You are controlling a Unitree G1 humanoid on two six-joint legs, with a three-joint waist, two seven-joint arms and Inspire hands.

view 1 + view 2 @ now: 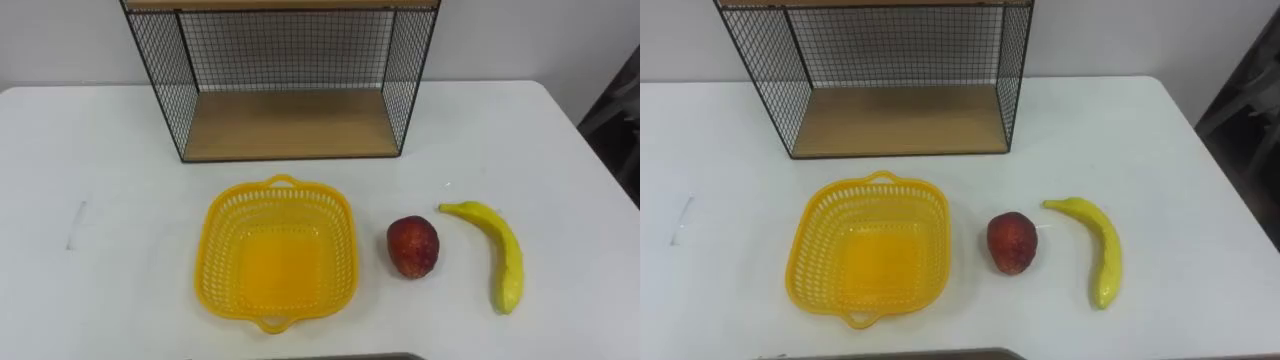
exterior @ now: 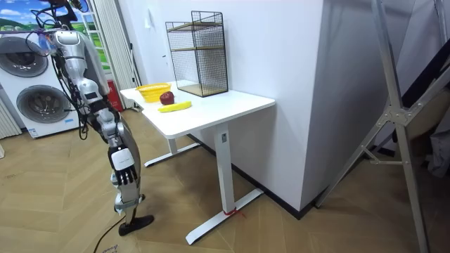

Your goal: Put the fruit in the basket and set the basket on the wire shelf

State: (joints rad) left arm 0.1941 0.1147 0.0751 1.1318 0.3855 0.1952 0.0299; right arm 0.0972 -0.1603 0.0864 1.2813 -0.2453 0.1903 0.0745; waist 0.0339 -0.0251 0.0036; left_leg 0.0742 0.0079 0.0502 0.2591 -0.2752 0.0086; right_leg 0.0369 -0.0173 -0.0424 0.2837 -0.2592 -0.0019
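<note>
basket [image 1: 277, 250] on table [image 1: 100, 150], apple [image 1: 413, 246] then banana [image 1: 505, 265] to its right, right hand [image 2: 123, 163] hanging, fingers [image 2: 126, 190] relaxed

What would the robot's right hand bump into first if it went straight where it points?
Probably the wooden floor: the right hand hangs pointing down, short of the white table, though depth is hard to judge.

Laundry room: washing machines [image 2: 39, 105]

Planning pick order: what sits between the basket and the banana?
A red fruit, on the white table, apart from both basket and banana; both eye views show it.
</note>
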